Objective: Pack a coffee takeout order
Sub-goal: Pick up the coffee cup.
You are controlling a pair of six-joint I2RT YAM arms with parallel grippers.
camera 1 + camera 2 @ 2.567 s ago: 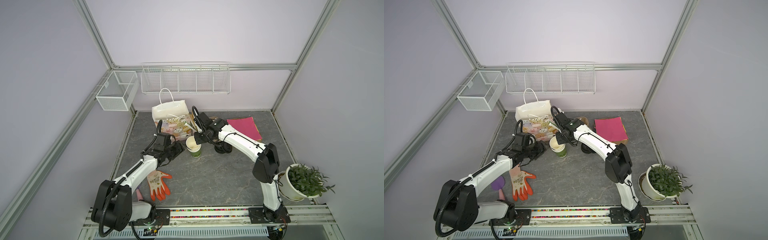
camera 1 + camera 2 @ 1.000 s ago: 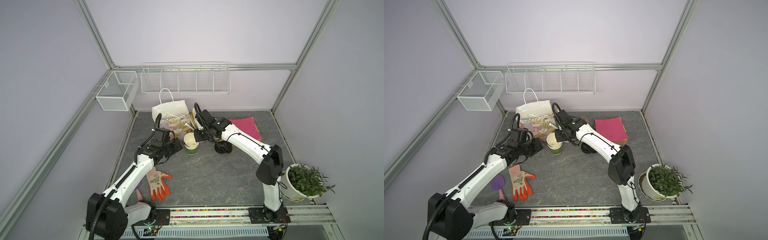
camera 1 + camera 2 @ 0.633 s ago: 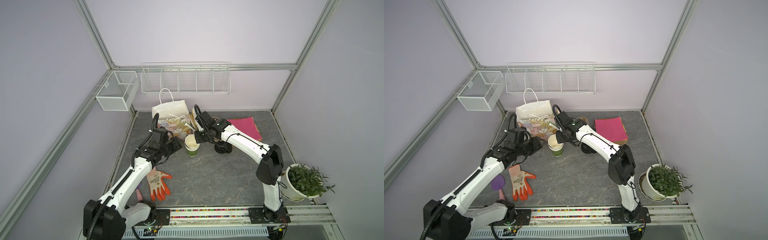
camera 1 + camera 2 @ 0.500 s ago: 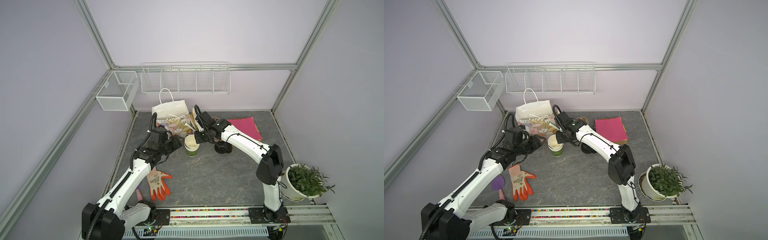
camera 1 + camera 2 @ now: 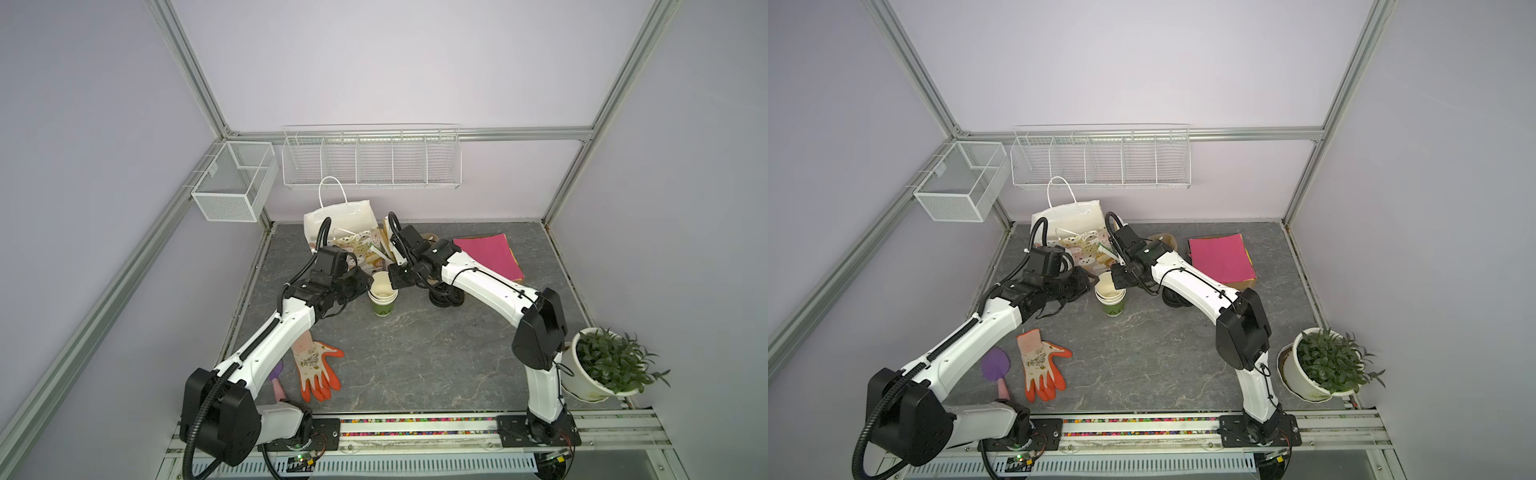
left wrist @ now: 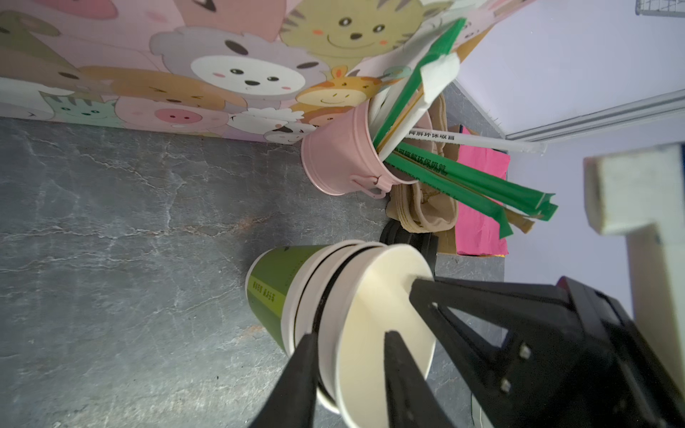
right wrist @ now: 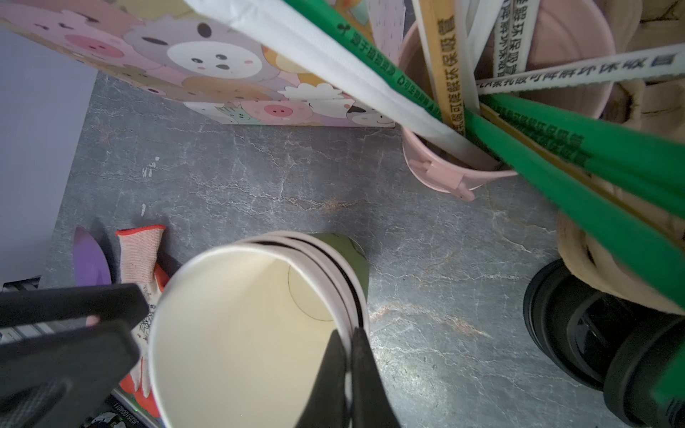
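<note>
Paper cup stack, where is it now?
In both top views the cup stack is back-left of centre between left gripper and right gripper, before the gift bag.

You have the cup stack [image 5: 383, 296] held up in your right gripper at centre-left; on your table: gift bag [image 5: 340, 220] behind it, by the back wall; bucket [image 6: 337, 163] of wrapped straws just beside the bag's right corner; cup carrier [image 5: 1165, 240] right of the bucket; paper sheet [image 5: 488, 253] further right; lids [image 5: 446, 297] before the carrier; glove [image 5: 316, 370] front left, trowel [image 5: 995, 368] left of it; potted plant [image 5: 611, 365] front right; wire rack [image 5: 370, 160] on the back wall.

Grey stone-look tabletop [image 5: 415, 353]: gift bag [image 5: 345, 220], pink bucket [image 6: 341, 163], glove [image 5: 316, 370], purple trowel [image 5: 995, 365], black lids [image 5: 446, 297].
</note>
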